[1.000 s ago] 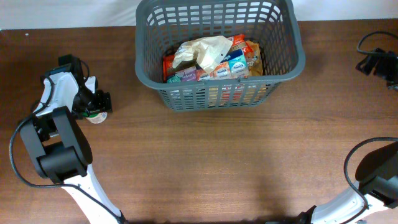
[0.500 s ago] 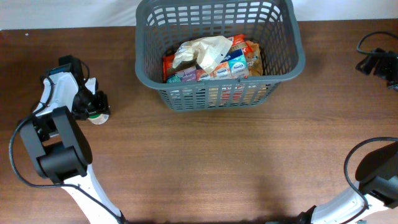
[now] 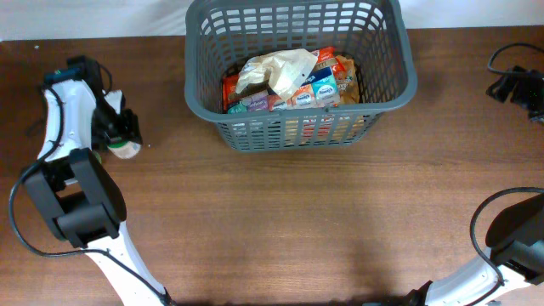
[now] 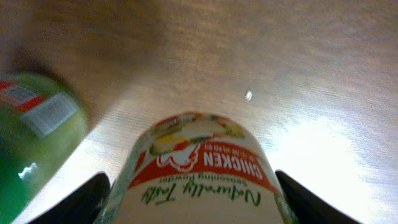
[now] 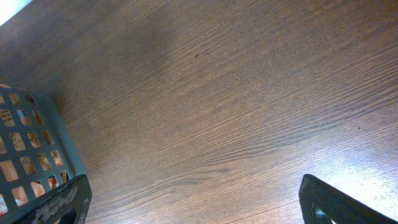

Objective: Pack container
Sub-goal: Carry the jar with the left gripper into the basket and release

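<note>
Overhead, top centre: the basket point(image 3: 197, 93) holds packets point(image 3: 293, 85); the left gripper point(image 3: 124, 140), far left on the table point(image 3: 297, 212), has its jaws visible. Left wrist: cut-off fingers point(image 4: 74, 202) clamp a chicken seasoning jar point(image 4: 199, 168), with a blurred green container point(image 4: 31, 143) beside it. Right wrist: the right gripper point(image 5: 196, 208) is spread wide and empty, beside a cropped basket corner.

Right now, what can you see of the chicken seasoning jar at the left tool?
The chicken seasoning jar is small and rounded, with a pale label: red band reading CHICKEN, green script; the print shows upside down in the left wrist view. It sits between the left tool's dark fingers, which hug both sides. Overhead, it is near the table's left side, well apart from the basket. A green package lies beside it; contact unclear.
</note>
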Action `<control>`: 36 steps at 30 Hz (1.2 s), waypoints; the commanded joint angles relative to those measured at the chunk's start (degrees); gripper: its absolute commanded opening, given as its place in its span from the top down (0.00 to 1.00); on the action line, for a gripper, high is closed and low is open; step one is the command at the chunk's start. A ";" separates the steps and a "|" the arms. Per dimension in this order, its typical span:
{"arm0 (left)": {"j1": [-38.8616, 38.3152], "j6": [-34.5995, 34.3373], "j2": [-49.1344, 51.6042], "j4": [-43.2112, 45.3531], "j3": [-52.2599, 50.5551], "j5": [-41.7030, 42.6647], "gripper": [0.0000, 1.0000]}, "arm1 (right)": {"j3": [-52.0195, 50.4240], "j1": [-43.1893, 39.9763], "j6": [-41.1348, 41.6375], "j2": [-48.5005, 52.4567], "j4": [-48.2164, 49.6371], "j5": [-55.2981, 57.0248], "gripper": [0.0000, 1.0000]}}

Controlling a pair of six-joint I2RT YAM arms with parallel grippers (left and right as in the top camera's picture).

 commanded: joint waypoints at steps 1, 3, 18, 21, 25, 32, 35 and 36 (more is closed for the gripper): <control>0.35 -0.04 -0.39 -4.13 8.72 1.29 0.98 | -0.24 0.15 0.46 -0.87 0.13 -0.48 0.01; 0.35 -0.02 -0.39 -7.67 14.64 3.17 0.98 | -0.24 0.15 0.46 -0.87 0.13 -0.48 0.01; -14.75 9.88 -2.05 -11.28 63.34 4.57 0.98 | -0.24 0.15 0.46 -0.87 0.11 -0.48 0.01; -21.31 13.53 -2.05 -9.66 66.73 4.59 0.98 | -0.24 0.15 0.46 -0.87 0.11 -0.48 0.01; -31.10 22.56 -1.57 -8.20 65.70 4.57 0.98 | -0.24 0.15 0.46 -0.87 0.13 -0.48 0.01; -44.19 39.56 2.71 -4.79 58.38 4.57 0.98 | -0.24 0.15 0.46 -0.87 0.11 -0.48 0.01; -47.76 45.33 5.88 -1.79 54.38 4.57 0.98 | -0.24 0.15 0.46 -0.87 0.11 -0.48 0.01; -48.57 46.80 7.17 -0.61 53.02 4.57 0.98 | -0.24 0.15 0.46 -0.87 0.13 -0.48 0.01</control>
